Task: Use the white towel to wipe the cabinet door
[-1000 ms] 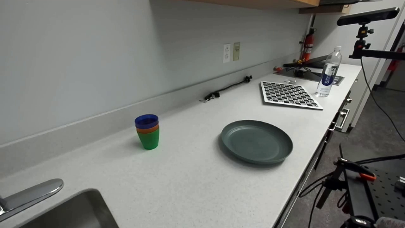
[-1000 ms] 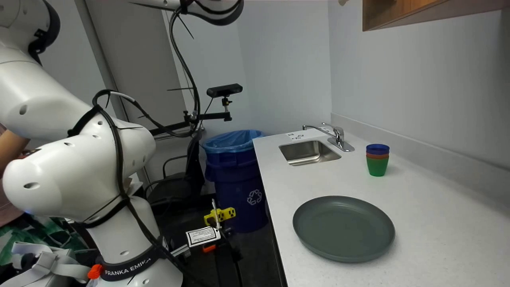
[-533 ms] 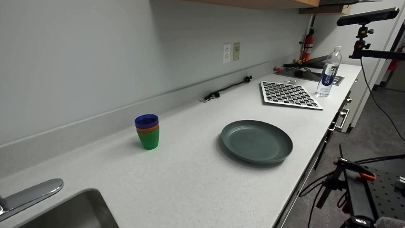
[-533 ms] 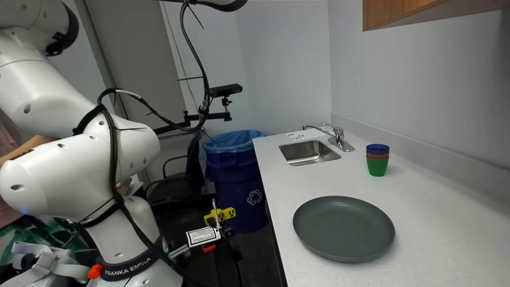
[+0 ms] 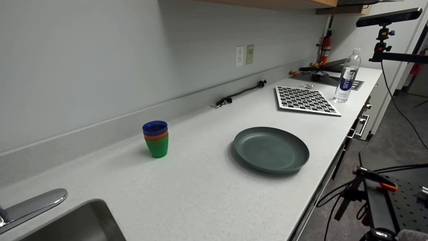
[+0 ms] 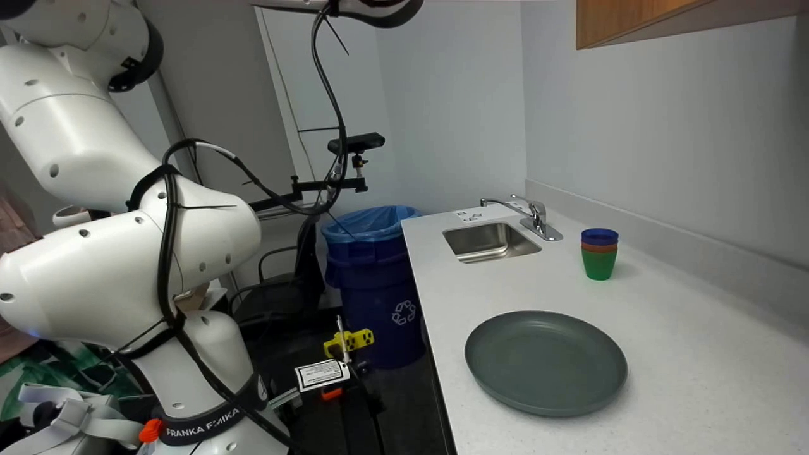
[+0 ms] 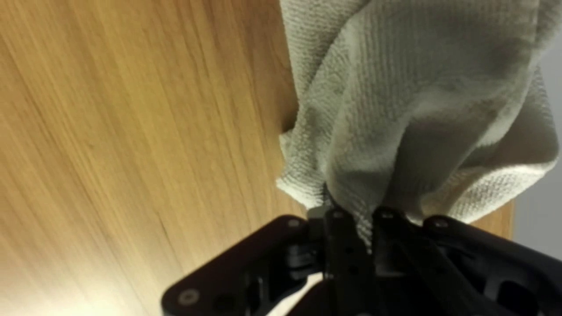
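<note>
Jaws clenched on white towel (image 7: 373, 96), bunched in front of wood-grained cabinet door (image 7: 131, 127); contact with door unclear. On counter (image 5: 190, 197): green plate (image 5: 271, 149), 3 stacked cups (image 5: 157, 146) apart.

You get flat, greyish light and fairly sharp detail in both exterior views, soft shade hugging the plate (image 5: 271, 150), and in an exterior view a broad shadow on the wall (image 5: 187, 50) beneath the upper cabinet (image 5: 281, 3). Of your 3 views, the wrist view is warmest: pale glare washes out the cabinet door (image 7: 136, 145) at bottom left, the folds of the towel (image 7: 417, 92) sink into shadow, and the dark gripper (image 7: 363, 219) is blurred.
</note>
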